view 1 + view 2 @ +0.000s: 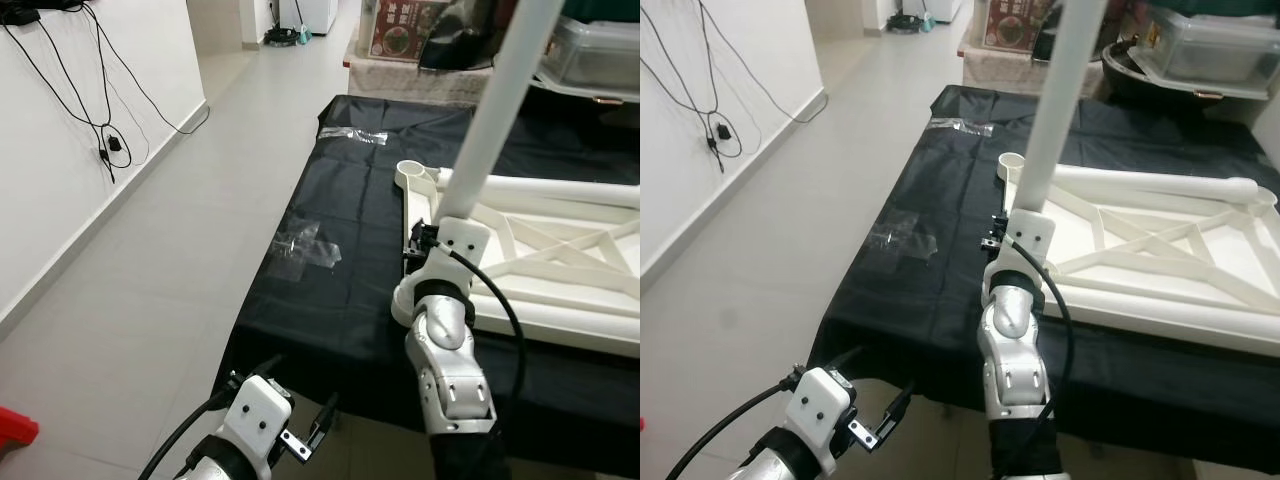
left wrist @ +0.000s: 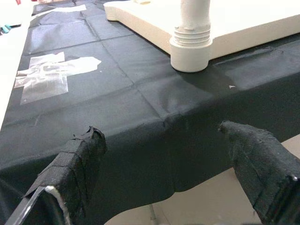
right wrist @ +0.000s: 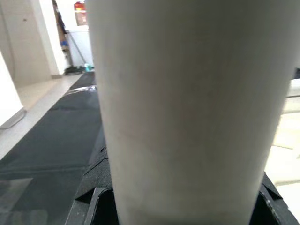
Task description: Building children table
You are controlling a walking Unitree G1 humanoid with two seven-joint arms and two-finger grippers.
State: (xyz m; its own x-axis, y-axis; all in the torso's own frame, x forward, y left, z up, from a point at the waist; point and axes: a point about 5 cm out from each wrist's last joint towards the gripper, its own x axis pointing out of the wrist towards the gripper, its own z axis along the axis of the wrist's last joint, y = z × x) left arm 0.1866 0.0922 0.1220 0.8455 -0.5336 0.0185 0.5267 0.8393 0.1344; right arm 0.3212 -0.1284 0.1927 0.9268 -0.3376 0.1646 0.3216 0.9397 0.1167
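A white children's table top (image 1: 560, 250) lies upside down on a table under a black cloth (image 1: 340, 320). One white leg (image 1: 500, 100) stands upright in the top's near left corner socket (image 2: 190, 47). My right gripper (image 1: 425, 235) is shut on the leg just above its base, and the leg (image 3: 187, 108) sits tight between the black pads (image 3: 93, 187). A second leg (image 1: 560, 190) lies along the top's far side, beside an empty corner socket (image 1: 412, 172). My left gripper (image 2: 164, 154) hangs open, low at the cloth's near edge, holding nothing.
Scraps of clear plastic film (image 1: 305, 245) lie on the cloth left of the table top, with more (image 1: 352, 135) at the far end. Cables (image 1: 110, 140) hang on the white wall to the left. A clear storage box (image 1: 600, 50) stands at the back right. Grey floor runs along the left.
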